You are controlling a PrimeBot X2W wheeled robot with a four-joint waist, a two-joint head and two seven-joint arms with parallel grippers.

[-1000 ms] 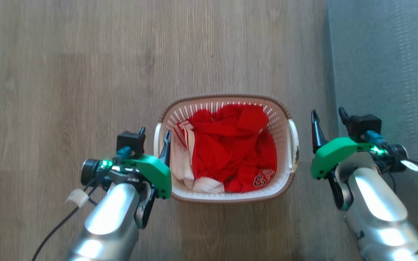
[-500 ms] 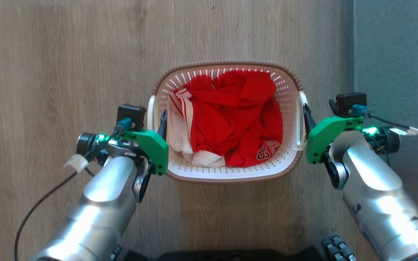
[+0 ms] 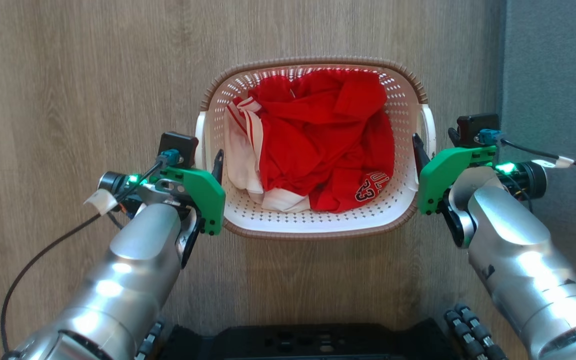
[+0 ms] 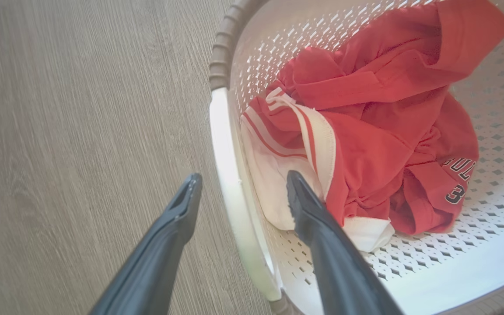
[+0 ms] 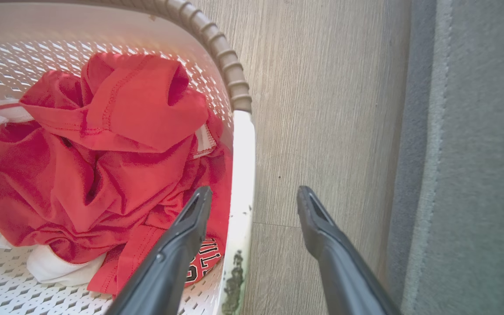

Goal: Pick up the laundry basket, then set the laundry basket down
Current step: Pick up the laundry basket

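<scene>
The laundry basket (image 3: 313, 231), white with perforated walls and a brown rim, stands on the wood floor and holds red and white clothes (image 3: 318, 135). My left gripper (image 3: 200, 157) is open astride the basket's left white handle (image 4: 223, 131), one finger inside the wall and one outside. In the left wrist view the gripper (image 4: 243, 177) has the handle between its fingers. My right gripper (image 3: 434, 142) is open astride the right handle (image 5: 243, 175) in the same way, and the right wrist view (image 5: 254, 192) shows this too. Neither pair of fingers is closed on a handle.
A grey sofa (image 3: 553, 75) runs along the right side, close to my right arm. My dark base (image 3: 318, 345) shows at the bottom edge. Wood floor (image 3: 68, 75) lies to the left of the basket and beyond it.
The camera has moved, so the whole picture shifted and the basket looks nearer. My right gripper has come in from beside the basket to straddle its right handle. The left stays astride its handle.
</scene>
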